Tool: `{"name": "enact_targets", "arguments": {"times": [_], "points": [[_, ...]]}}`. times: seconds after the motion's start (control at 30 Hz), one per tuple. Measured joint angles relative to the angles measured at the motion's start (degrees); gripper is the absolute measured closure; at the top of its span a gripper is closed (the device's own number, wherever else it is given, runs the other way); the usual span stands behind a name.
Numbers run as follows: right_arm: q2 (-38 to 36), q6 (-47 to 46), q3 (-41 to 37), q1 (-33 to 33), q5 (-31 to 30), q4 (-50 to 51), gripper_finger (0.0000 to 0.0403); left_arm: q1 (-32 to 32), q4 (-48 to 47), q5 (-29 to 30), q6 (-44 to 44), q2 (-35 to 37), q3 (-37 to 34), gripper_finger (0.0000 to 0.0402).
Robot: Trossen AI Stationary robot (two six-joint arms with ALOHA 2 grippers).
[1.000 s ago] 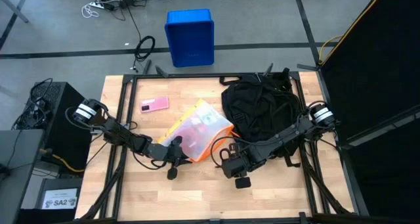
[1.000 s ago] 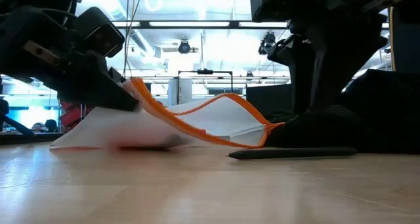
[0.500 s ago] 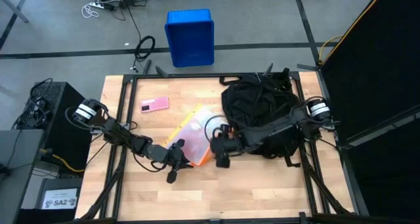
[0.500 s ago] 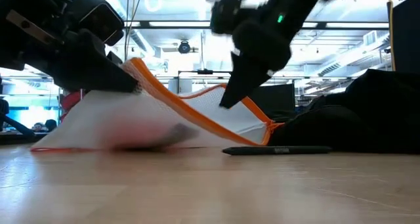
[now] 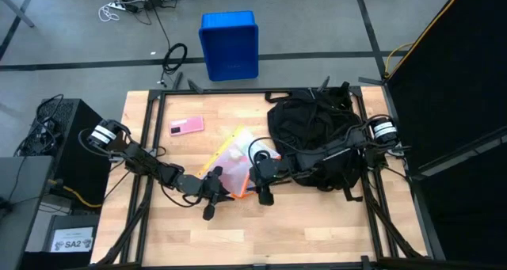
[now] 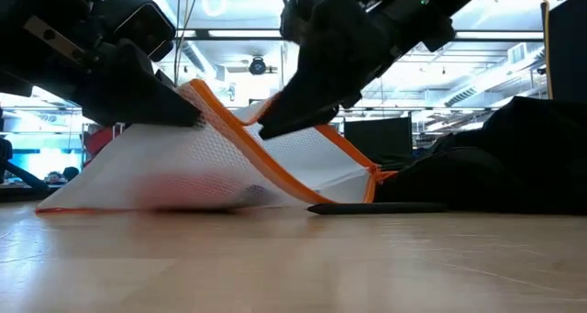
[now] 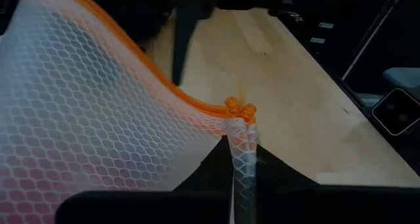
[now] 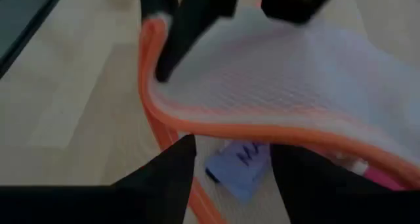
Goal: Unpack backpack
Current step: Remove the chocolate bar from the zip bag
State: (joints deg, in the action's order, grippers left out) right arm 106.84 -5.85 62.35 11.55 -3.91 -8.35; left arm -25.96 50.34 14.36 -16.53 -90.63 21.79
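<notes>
My left gripper [image 5: 212,184] pinches corner of white mesh pouch with orange zip [image 5: 234,161], keeping mouth lifted. My right gripper [image 5: 261,184], fingers parted, noses into opening. Large black fabric backpack [image 5: 313,131] slumps at table's two o'clock.

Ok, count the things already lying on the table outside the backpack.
3: the mesh pouch at the table's middle, beside the backpack, the black pen-like stick between them, and the pink item toward the far left. More may be hidden under the arms.

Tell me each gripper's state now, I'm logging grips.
Left gripper: shut on the mesh pouch.
Right gripper: open, at the pouch's orange edge.
</notes>
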Motion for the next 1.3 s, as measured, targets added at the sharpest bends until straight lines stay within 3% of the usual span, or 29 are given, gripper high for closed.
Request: {"name": "enact_targets", "arguments": {"times": [0.17, 0.4, 0.83, 0.97, 1.17, 1.3], "points": [[2.65, -0.57, 0.72, -0.16, -2.43, -2.99, 0.0183, 0.02, -0.22, 0.15, 0.0, 0.0, 0.93, 0.0402], [12.21, -1.57, 9.08, -1.36, -2.73, -0.25, 0.0168, -0.39, -0.6, 0.26, 1.09, 0.0, 1.83, 0.0402], [16.48, -5.49, 12.08, -2.87, -1.3, 7.71, 0.0202, -0.45, -2.16, -0.06, 1.03, -0.07, 1.83, 0.0402], [16.46, -4.78, 12.09, -2.87, -0.54, 9.85, 0.0241, -0.46, -2.13, -0.06, 0.91, -0.07, 1.83, 0.0402], [16.15, -3.02, 12.09, -2.9, -0.17, 13.03, 0.0381, -0.48, -2.22, -0.03, 0.87, -0.07, 1.83, 0.0402], [14.55, -3.26, 11.94, -2.97, -0.67, 15.7, 0.0394, -0.48, -2.3, -0.02, 0.85, -0.07, 1.83, 0.0402]]}}
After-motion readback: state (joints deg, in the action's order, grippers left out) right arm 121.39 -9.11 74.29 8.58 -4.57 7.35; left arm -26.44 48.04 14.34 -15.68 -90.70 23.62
